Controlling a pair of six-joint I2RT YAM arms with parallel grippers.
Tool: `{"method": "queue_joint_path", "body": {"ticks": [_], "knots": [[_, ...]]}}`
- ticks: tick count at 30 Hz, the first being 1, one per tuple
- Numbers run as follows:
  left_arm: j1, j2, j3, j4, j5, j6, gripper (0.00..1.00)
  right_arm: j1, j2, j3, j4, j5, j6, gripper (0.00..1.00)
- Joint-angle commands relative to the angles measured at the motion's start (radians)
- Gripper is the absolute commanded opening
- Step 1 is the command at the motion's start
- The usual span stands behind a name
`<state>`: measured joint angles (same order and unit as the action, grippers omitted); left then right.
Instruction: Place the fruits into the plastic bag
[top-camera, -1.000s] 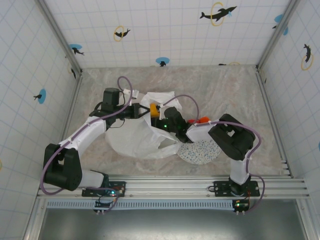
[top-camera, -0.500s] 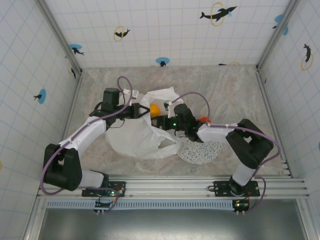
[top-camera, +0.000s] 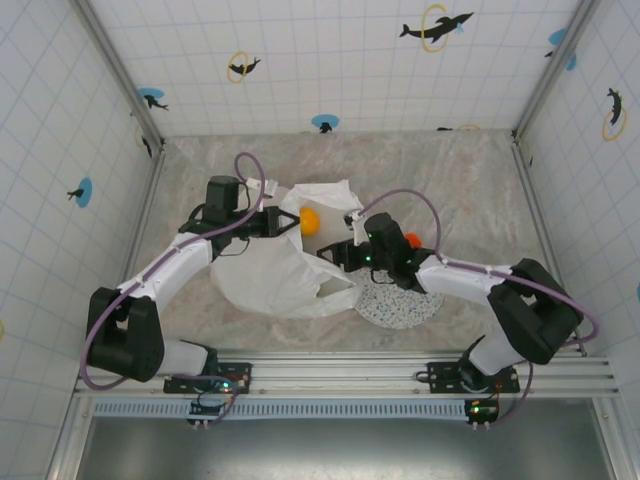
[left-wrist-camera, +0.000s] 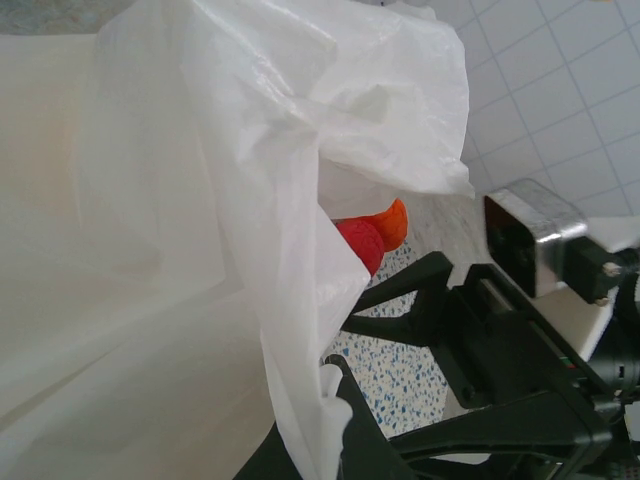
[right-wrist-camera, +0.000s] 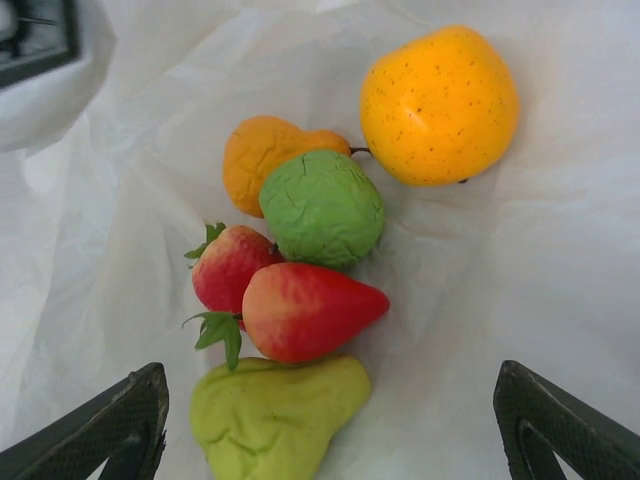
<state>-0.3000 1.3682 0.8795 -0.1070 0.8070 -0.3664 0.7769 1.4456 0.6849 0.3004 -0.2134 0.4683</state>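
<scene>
**Right wrist view: six fruits lay in the bag under my open jaws**

Right wrist view showed the inside of the plastic bag (right-wrist-camera: 560, 250), its white film spread beneath a cluster of fruits. A yellow-orange citrus (right-wrist-camera: 438, 105) sat apart at the upper right. An orange fruit (right-wrist-camera: 262, 160) touched a green apple (right-wrist-camera: 322, 207). Below them lay a leafy red fruit (right-wrist-camera: 228, 268) against a red strawberry (right-wrist-camera: 312, 310), and a green pear (right-wrist-camera: 275, 412) rested nearest my camera. My right jaws stood wide open and empty, one dark fingertip (right-wrist-camera: 100, 430) at each lower corner of that view, clear of every fruit.

From the top external view, the bag lay on the table (top-camera: 470, 180) between my two arms, with the citrus visible in its open mouth. My left jaws were closed on the bag's upper rim, holding the film up. A speckled plate (top-camera: 400, 305) lay just beside the bag. In the left wrist view, a red toy fruit (left-wrist-camera: 358, 243) and an orange toy fruit (left-wrist-camera: 392, 222) sat touching each other past the bag's edge, outside it.
</scene>
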Motion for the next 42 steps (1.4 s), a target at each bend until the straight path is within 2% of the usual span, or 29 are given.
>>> {"method": "queue_joint_path", "body": {"ticks": [1,11,13,16,19,22,32,42], "knots": [[0.007,-0.007,0.014,-0.010,0.016,0.012,0.00,-0.013,-0.098,-0.070,-0.019,0.052,-0.049,0.86],[0.007,0.003,0.009,-0.009,0.013,0.013,0.00,-0.059,-0.386,-0.222,-0.010,0.200,-0.062,0.85],[0.007,0.003,0.010,-0.010,0.011,0.012,0.00,-0.069,-0.440,-0.236,-0.071,0.288,-0.066,0.85],[0.007,0.005,0.010,-0.010,0.010,0.011,0.00,-0.073,-0.459,-0.199,-0.261,0.476,-0.065,0.83],[0.007,0.005,0.010,-0.010,0.010,0.009,0.00,-0.073,-0.398,-0.135,-0.408,0.553,-0.063,0.83],[0.007,0.005,0.010,-0.010,0.009,0.007,0.00,-0.073,-0.316,-0.075,-0.469,0.553,-0.063,0.83],[0.007,0.005,0.011,-0.013,0.010,0.007,0.00,-0.074,-0.085,0.072,-0.464,0.516,-0.117,0.80],[0.007,0.002,0.014,-0.017,0.013,0.011,0.00,-0.084,0.068,0.175,-0.480,0.521,-0.158,0.79]]}}
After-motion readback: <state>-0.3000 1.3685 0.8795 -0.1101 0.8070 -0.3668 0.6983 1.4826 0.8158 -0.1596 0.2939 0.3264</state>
